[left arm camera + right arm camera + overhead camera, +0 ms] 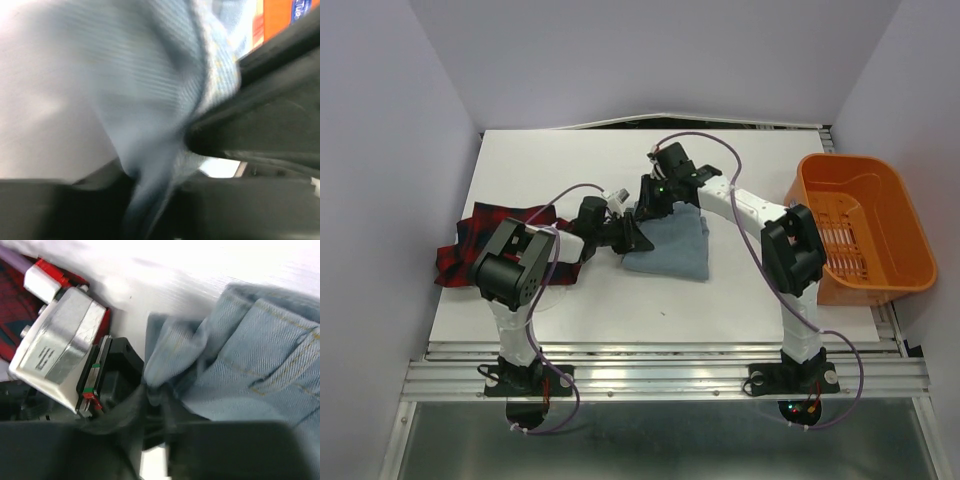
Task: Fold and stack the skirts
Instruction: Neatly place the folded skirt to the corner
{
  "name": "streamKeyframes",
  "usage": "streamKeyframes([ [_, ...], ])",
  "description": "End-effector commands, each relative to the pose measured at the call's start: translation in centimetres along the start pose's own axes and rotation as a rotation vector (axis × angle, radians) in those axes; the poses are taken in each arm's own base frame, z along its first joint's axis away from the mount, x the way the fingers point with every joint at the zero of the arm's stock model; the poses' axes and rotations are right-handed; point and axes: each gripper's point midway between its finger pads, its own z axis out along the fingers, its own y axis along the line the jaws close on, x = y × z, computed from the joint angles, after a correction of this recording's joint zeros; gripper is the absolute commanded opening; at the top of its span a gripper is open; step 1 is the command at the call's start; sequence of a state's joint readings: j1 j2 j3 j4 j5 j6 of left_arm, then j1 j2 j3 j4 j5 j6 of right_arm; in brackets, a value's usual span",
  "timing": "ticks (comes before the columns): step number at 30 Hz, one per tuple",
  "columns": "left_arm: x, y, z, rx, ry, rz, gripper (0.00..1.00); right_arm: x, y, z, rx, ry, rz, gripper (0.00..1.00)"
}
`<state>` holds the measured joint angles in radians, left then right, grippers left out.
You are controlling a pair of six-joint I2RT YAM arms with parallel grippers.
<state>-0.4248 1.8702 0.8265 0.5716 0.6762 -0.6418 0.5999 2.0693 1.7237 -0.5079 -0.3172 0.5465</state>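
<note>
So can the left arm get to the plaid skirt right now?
Probably not yet: the plaid skirt lies close beside that arm, but the left hand looks shut on the denim skirt, so it would have to let go first.

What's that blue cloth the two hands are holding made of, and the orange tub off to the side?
The blue skirt looks like light-washed denim. The right wrist view shows a diagonal twill weave and tan topstitched seams, with a matte finish. The orange tub seems to be moulded plastic, with smooth, slightly glossy walls and slotted vents inside.
</note>
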Motion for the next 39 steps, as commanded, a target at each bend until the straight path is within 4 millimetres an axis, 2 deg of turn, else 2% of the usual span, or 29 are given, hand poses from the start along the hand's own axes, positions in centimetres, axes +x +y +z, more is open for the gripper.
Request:
streamKeyframes([
  [1,-2.0,-0.5,-0.4,-0.042,-0.045,0.072,0.17,-3.4,2.6,-4.1,-0.093,-0.122,-0.084,0.53],
  [3,-2.3,-0.3,-0.9,-0.09,-0.041,0.096,0.02,-4.6,1.2,-5.0,-0.049,-0.154,-0.096,0.64],
  [4,-2.6,-0.6,-1.4,-0.11,-0.037,0.109,0.0,-5.1,0.5,-5.6,-0.024,-0.163,-0.118,0.78],
  [5,-3.0,-0.3,-1.7,-0.143,-0.044,0.146,0.0,-5.8,0.1,-6.5,-0.011,-0.183,-0.125,0.82],
  [6,-3.2,-0.6,-2.0,-0.149,-0.047,0.167,0.0,-6.8,-1.3,-7.4,0.021,-0.208,-0.117,0.86],
  [7,-2.7,-0.4,-2.4,-0.18,-0.024,0.176,0.0,-7.3,-1.9,-8.2,0.034,-0.217,-0.11,0.89],
  [9,-4.1,-2.0,-3.4,-0.227,-0.042,0.289,0.0,-8.7,-3.4,-10.5,0.054,-0.259,-0.106,1.0],
  [10,-4.3,-1.6,-3.6,-0.257,-0.036,0.314,0.0,-9.1,-4.1,-11.1,0.064,-0.271,-0.104,1.0],
  [11,-4.4,-2.5,-4.1,-0.268,-0.037,0.358,0.0,-9.4,-4.5,-11.9,0.071,-0.285,-0.114,1.0],
  [12,-5.0,-2.4,-4.6,-0.311,-0.053,0.392,0.0,-9.2,-5.1,-12.3,0.083,-0.287,-0.113,1.0],
  [13,-5.3,-3.0,-5.4,-0.326,-0.044,0.46,0.0,-9.7,-5.7,-13.6,0.1,-0.314,-0.122,1.0],
  [14,-5.6,-3.0,-5.9,-0.348,-0.037,0.492,0.0,-9.4,-5.8,-13.8,0.105,-0.314,-0.129,1.0],
  [15,-5.7,-3.0,-6.2,-0.36,-0.022,0.518,0.0,-9.0,-6.8,-14.0,0.123,-0.309,-0.12,1.0],
  [18,-6.3,-4.1,-7.8,-0.382,0.009,0.604,0.0,-8.3,-7.2,-14.9,0.134,-0.311,-0.137,1.0],
  [21,-6.6,-5.7,-9.5,-0.374,0.03,0.664,0.0,-7.2,-7.9,-15.0,0.153,-0.298,-0.143,1.0],
  [25,-5.3,-7.8,-11.7,-0.32,0.079,0.692,0.0,-6.9,-7.9,-15.3,0.156,-0.297,-0.15,1.0],
  [26,-5.3,-8.8,-12.4,-0.299,0.068,0.707,0.0,-6.8,-7.9,-15.3,0.155,-0.296,-0.15,1.0],
  [30,-4.9,-10.4,-14.6,-0.259,0.067,0.748,0.0,-6.4,-8.0,-14.9,0.147,-0.281,-0.145,1.0],
  [37,-4.8,-11.2,-18.6,-0.232,0.075,0.796,0.0,-6.4,-7.8,-14.5,0.126,-0.265,-0.14,1.0],
  [39,-5.8,-10.9,-19.9,-0.256,0.047,0.787,0.0,-6.4,-7.8,-14.3,0.125,-0.258,-0.135,1.0],
])
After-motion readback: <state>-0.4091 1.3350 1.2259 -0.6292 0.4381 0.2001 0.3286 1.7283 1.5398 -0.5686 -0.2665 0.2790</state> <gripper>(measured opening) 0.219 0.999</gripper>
